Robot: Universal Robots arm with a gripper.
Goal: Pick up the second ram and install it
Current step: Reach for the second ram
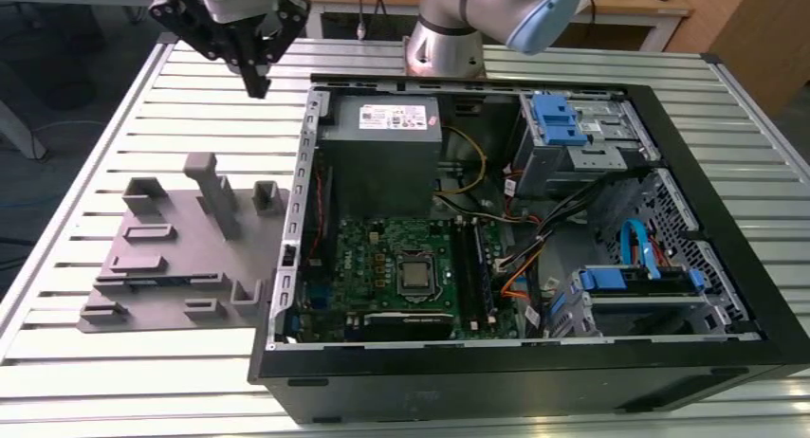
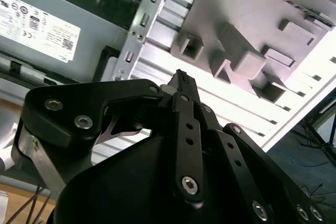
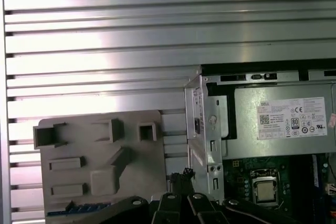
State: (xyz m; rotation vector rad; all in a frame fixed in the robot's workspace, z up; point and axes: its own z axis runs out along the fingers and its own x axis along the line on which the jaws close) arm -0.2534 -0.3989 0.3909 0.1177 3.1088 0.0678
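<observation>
Jaws of the gripper [image 2: 181,77] clenched tip to tip, with nothing between them. The gripper [image 1: 257,82] hangs clear above the slatted metal counter [image 1: 127,391], outside the open computer case [image 1: 481,386], off the case corner that houses the power supply [image 1: 379,135]. In both wrist views the closed tips [image 3: 184,174] point toward the strip of counter [image 3: 105,40] between the case wall and the gray holder [image 3: 100,171]. The gray holder [image 1: 177,258] lies flat on the counter just beside the case's side wall, on the exterior view's left. Its upright posts stand at the end level with the power supply [image 3: 283,124]; its low slotted blocks occupy the end level with the motherboard [image 1: 367,258]. The second ram [image 3: 79,208], seen as a slim bluish-green strip, lies along the holder at that motherboard-level end, outside the case and well apart from the jaws. The holder's slot partly covers it, and its chips cannot be made out. Inside the case, the processor socket [image 1: 415,272] sits mid-board, and blue drive brackets [image 1: 555,120] line the side opposite the holder. The robot arm [image 1: 450,30] rises just behind the case's power-supply end.
</observation>
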